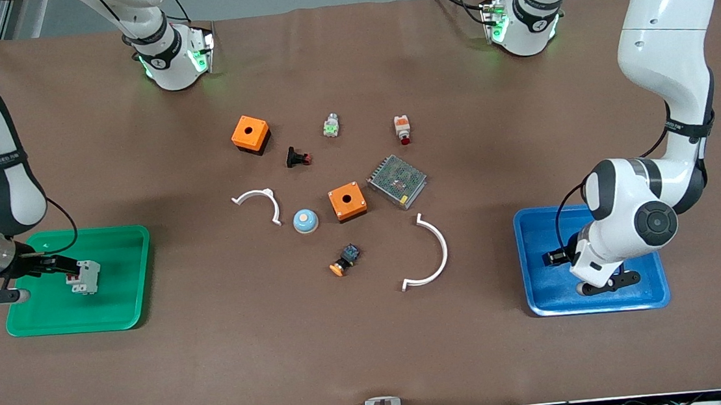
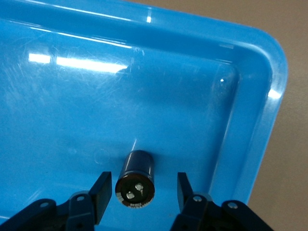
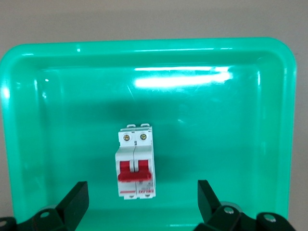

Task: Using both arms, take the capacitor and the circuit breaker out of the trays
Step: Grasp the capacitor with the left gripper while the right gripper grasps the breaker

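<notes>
Both grippers go for their parts: left gripper (image 2: pixel 140 197) narrow around capacitor (image 2: pixel 136 180), right gripper (image 3: pixel 139 202) wide above breaker (image 3: pixel 136 161); nothing lifted from my trays (image 1: pixel 117 250) yet.

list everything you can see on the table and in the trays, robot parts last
green tray: one, green, at the right arm's end of the table
circuit breaker: one, light grey with red levers, in the green tray
blue tray: one, blue, at the left arm's end
capacitor: one, black, in the blue tray
orange boxes: two, orange, mid-table
power supply: one, metal mesh
curved clips: two, white
push-buttons: several small parts, mixed colours, mid-table
blue dome: one, pale blue
left gripper: one, black, fingers either side of the capacitor, gaps showing
right gripper: one, black, open above the circuit breaker
</notes>
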Controlling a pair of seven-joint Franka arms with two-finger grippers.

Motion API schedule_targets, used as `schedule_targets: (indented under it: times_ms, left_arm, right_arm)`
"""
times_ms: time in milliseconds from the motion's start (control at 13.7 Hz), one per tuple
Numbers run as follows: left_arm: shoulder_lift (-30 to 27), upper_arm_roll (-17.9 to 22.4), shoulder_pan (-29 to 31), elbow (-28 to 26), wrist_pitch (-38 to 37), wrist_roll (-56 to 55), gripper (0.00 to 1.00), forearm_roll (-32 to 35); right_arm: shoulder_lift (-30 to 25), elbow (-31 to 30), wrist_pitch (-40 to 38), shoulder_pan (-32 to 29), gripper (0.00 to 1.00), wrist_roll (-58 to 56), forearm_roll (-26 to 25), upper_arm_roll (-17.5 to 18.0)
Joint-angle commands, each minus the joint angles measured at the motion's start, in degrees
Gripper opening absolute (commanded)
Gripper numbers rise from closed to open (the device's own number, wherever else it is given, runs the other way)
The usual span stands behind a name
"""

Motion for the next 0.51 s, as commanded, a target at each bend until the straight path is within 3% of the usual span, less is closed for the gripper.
schedule_targets:
  times_ms: [0,73,292,438]
  left_arm:
    - [0.31,0.00,0.08,-0.38,0.94,-0.83,0.59,1.09]
    - [0.31,0.00,0.08,-0.47,0.94,-0.83,0.55,1.09]
    - [0.31,0.00,-0.01,-0.56,0.94,-0.83,0.23,1.17]
    - [-0.39,0.00,-0.01,-0.47,0.76,-0.66,0.04,1.17]
  right_arm:
    - [1.94,0.43,1.70,-1.17,1.00,-1.03,-0.06,1.03]
    - [2.65,0.43,2.58,-1.09,1.00,-1.12,0.11,1.11]
    - [4.41,0.43,3.99,-0.91,1.00,-1.12,0.11,1.20]
    - [5.20,0.69,4.08,-0.82,0.93,-1.12,0.11,1.20]
